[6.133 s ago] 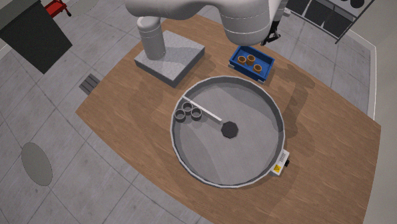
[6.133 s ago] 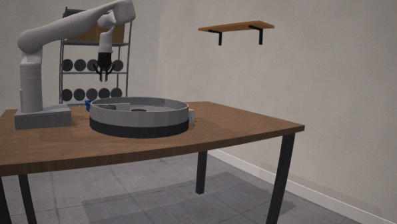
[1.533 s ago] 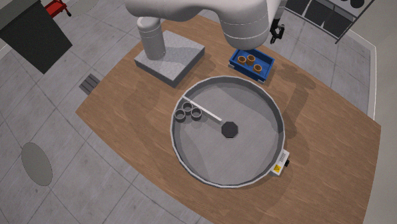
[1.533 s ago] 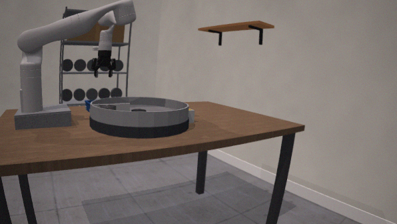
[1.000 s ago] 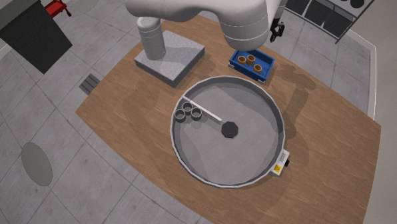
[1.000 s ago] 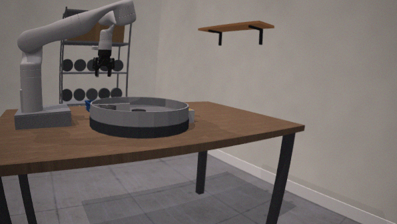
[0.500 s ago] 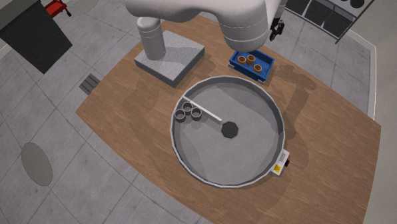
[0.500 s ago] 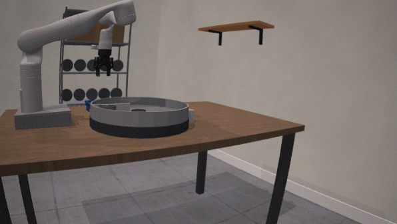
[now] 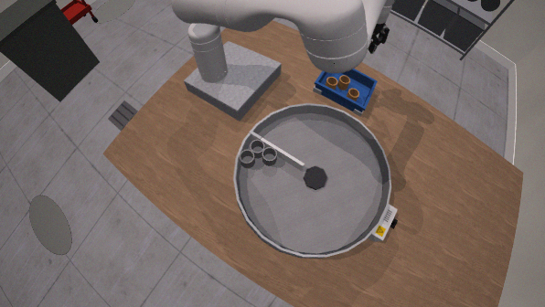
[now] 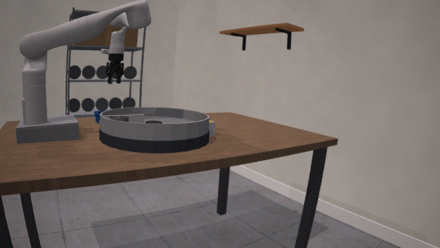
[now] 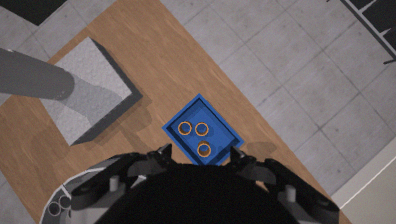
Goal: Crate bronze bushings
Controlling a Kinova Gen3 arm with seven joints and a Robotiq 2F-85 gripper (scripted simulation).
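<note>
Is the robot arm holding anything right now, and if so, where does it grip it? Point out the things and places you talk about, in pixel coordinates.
Nothing is held: the pincer (image 9: 376, 45) (image 10: 114, 80) (image 11: 200, 151) is open, and the bronze bushings (image 9: 332, 82) (image 11: 185, 128) sit in the blue crate (image 9: 318, 91) (image 11: 222, 128).

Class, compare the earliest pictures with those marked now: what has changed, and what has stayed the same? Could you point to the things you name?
The open pincer (image 9: 376, 45) (image 10: 114, 82) (image 11: 200, 151) has moved upward and appears to have turned. Nothing was visibly grasped or released. The three bronze bushings (image 9: 344, 85) (image 11: 198, 148) stayed in the crate (image 9: 338, 101) (image 10: 97, 117) (image 11: 181, 112), the three steel bushings (image 9: 269, 161) (image 10: 123, 119) (image 11: 49, 206) on the turning table (image 9: 315, 219) (image 10: 155, 133).
</note>
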